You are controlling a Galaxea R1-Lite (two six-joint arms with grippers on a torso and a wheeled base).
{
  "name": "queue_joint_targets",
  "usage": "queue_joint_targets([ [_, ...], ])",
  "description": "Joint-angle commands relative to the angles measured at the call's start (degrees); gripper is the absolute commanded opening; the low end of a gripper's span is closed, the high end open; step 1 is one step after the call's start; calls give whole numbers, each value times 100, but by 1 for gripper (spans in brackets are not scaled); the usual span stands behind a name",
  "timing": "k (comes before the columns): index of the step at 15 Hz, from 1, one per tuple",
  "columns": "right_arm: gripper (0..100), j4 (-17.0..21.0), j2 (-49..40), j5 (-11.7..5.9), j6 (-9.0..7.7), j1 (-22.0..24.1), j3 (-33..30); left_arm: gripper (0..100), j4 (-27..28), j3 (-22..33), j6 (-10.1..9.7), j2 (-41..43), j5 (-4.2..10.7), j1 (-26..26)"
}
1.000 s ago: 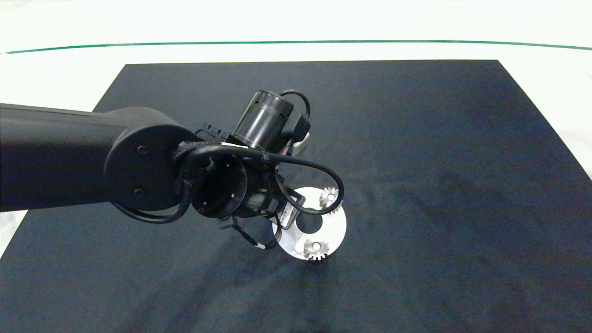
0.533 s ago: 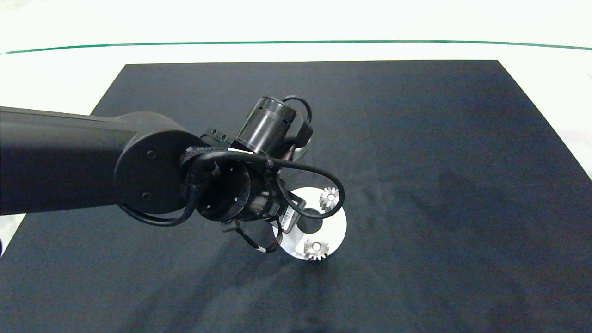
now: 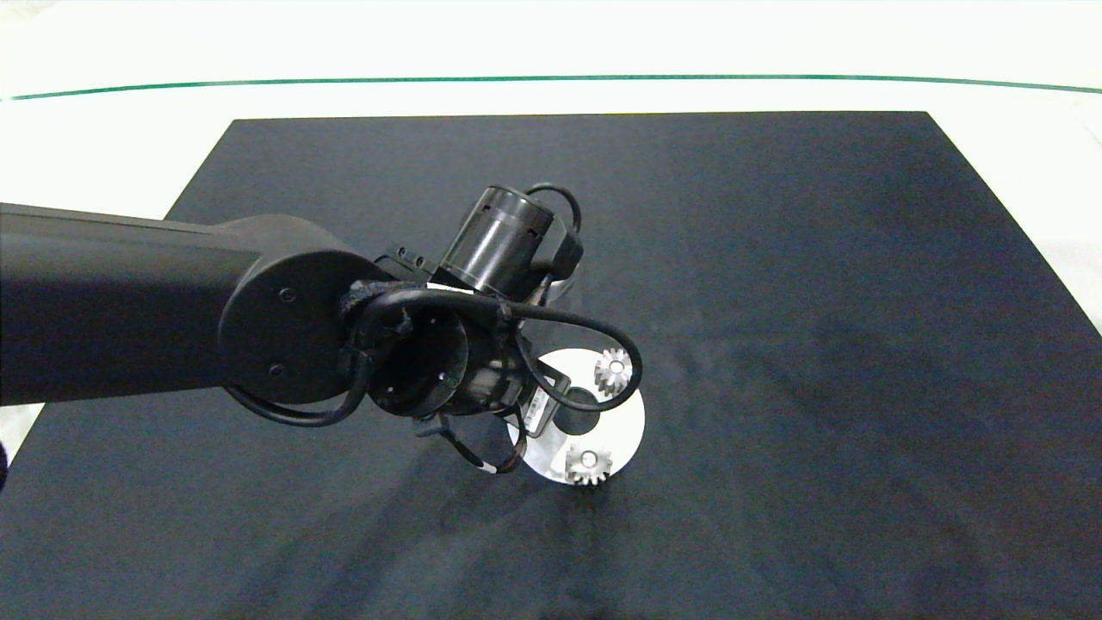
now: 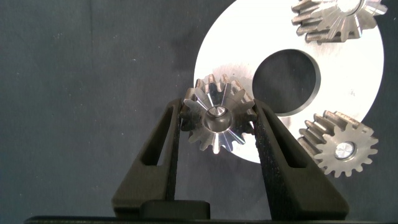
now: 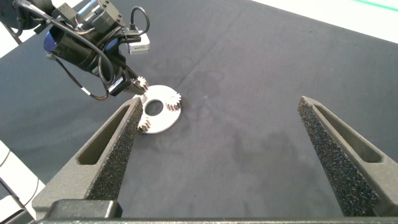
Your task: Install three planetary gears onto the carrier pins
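The white carrier disc lies on the black mat. My left gripper is shut on one planetary gear at the disc's rim, and a pin tip shows in its bore. Two more gears sit on the disc, the nearer with a pin end in its centre. In the head view the left arm covers that side of the disc, with two gears showing. My right gripper hangs open high above the mat, far from the disc.
The black mat covers most of the white table, which has a green line near its far edge. A looping black cable from the left wrist hangs over the disc.
The left arm has shifted slightly to the right and towards the table's front over the disc. The two free gears and the disc have not moved.
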State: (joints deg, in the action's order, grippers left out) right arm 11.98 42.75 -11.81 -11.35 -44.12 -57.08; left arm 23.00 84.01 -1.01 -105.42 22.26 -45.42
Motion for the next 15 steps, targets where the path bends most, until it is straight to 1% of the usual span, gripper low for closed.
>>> queue_joint_targets([
  [1, 100, 6, -4, -5, -8, 0, -5, 0, 2, -25, 13, 4, 15, 16],
  [4, 100, 6, -4, -5, -8, -9, -5, 0, 2, -156, 13, 31, 24, 7],
  [5, 100, 6, -4, -5, 1, -9, -5, 100, 2, -227, 22, 39, 15, -2],
  [13, 100, -3, -39, -5, -8, 0, -23, 100, -94, -192, 22, 48, 15, -37],
  [15, 100, -3, -13, 4, 1, 0, -14, 100, -86, -192, 48, 294, 15, -28],
])
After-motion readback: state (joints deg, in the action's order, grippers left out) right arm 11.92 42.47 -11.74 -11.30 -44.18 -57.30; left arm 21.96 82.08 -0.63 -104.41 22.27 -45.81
